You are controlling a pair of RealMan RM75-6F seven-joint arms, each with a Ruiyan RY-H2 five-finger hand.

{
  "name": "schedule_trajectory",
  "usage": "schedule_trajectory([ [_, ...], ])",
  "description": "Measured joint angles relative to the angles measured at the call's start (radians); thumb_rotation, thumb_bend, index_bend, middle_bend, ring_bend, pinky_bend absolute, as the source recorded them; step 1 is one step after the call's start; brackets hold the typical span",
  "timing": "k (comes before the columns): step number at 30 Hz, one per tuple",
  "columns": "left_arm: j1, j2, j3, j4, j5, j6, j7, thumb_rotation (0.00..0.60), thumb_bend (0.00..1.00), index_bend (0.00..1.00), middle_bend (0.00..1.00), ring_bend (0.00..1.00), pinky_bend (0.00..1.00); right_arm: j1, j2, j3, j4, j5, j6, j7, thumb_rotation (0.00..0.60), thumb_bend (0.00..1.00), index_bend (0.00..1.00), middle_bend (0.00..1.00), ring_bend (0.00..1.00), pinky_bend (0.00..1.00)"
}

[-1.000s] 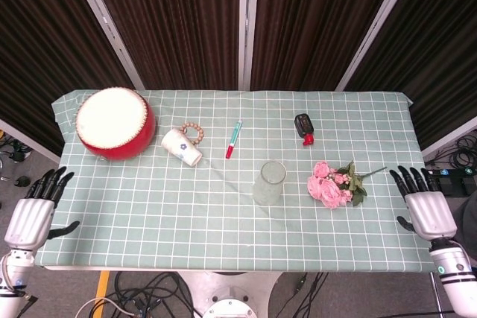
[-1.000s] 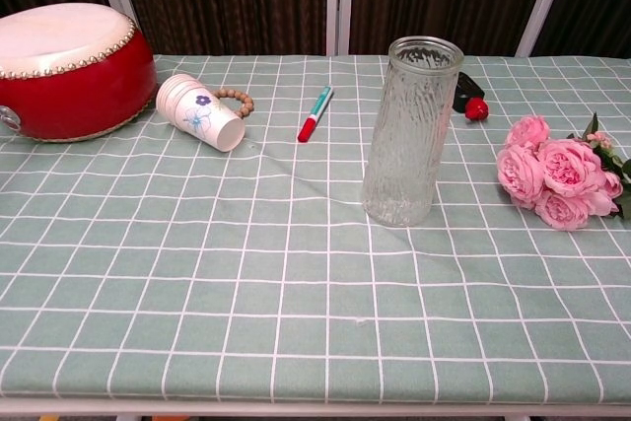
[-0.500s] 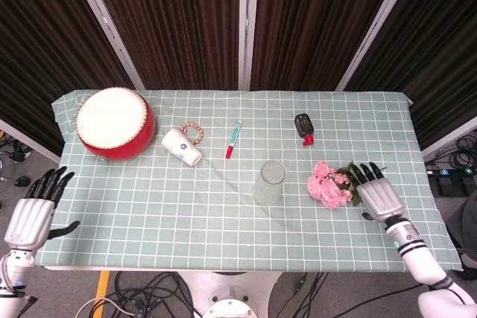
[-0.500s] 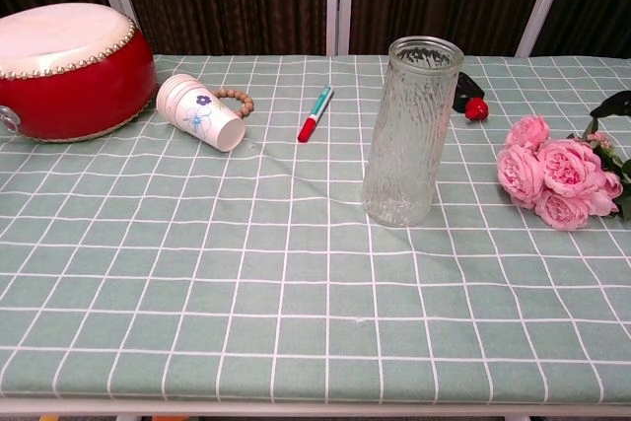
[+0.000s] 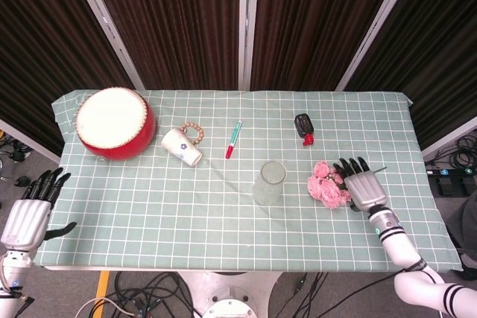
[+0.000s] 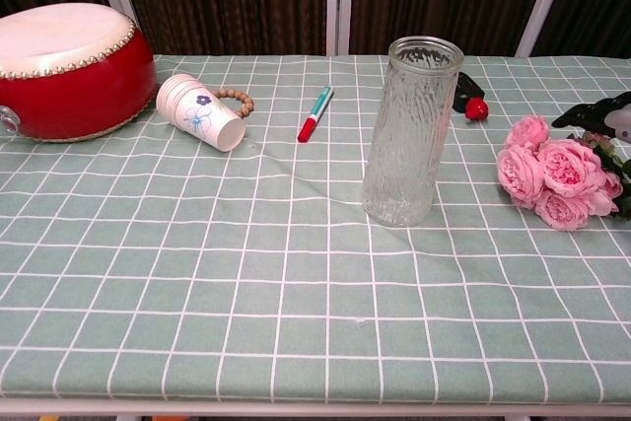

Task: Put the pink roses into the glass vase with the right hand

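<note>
The left robot hand (image 5: 28, 217) hangs off the table's (image 5: 149, 214) left edge, fingers spread, holding nothing. The glass vase (image 6: 409, 131) stands upright and empty near the middle. Just right of it the pink roses (image 6: 554, 182) lie on the table, with the right robot hand (image 5: 361, 185) above their stems, fingers spread, nothing gripped. Grasping, lifting and inserting all remain.

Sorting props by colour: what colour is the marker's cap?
Red; the marker has a white and teal body. Chest view shows it best.
</note>
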Motion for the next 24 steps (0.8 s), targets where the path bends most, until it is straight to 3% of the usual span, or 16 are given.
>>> schedule_trajectory([
  [11,0.006,-0.004,0.003,0.016,-0.008,-0.003,-0.012,0.600,0.02,0.09,0.02,0.00,0.17,0.050,-0.070,-0.002,0.088,0.033,-0.045,0.006,0.600,0.00,0.00,0.04,0.00,0.00],
  [24,0.008,-0.008,0.003,0.029,-0.015,-0.009,-0.024,0.600,0.02,0.09,0.02,0.00,0.17,0.063,-0.146,-0.020,0.180,-0.005,-0.011,0.046,0.600,0.06,0.02,0.34,0.00,0.00],
])
